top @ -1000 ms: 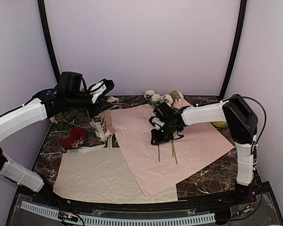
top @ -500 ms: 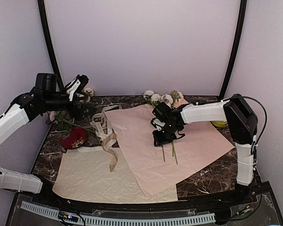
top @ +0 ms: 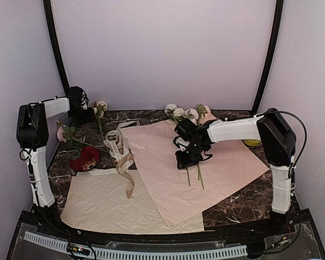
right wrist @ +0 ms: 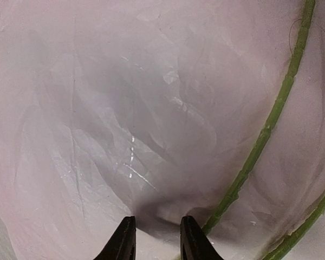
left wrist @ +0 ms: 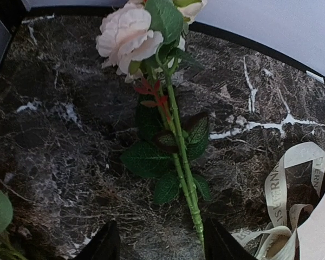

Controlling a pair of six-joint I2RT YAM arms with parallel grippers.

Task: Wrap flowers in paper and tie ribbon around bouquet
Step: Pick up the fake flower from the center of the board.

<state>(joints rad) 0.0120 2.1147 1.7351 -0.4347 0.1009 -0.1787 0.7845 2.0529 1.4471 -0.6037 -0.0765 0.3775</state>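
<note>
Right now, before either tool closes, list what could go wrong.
1. The left tool stands open, but the rose stem runs close by its right finger, not centred. Closing could nudge it aside rather than grip it.
2. The right tool presses its tips on the pink paper, with one stem running under its right finger into its narrow gap and the other outside. Closing there may pucker or tear the paper and miss them.
</note>
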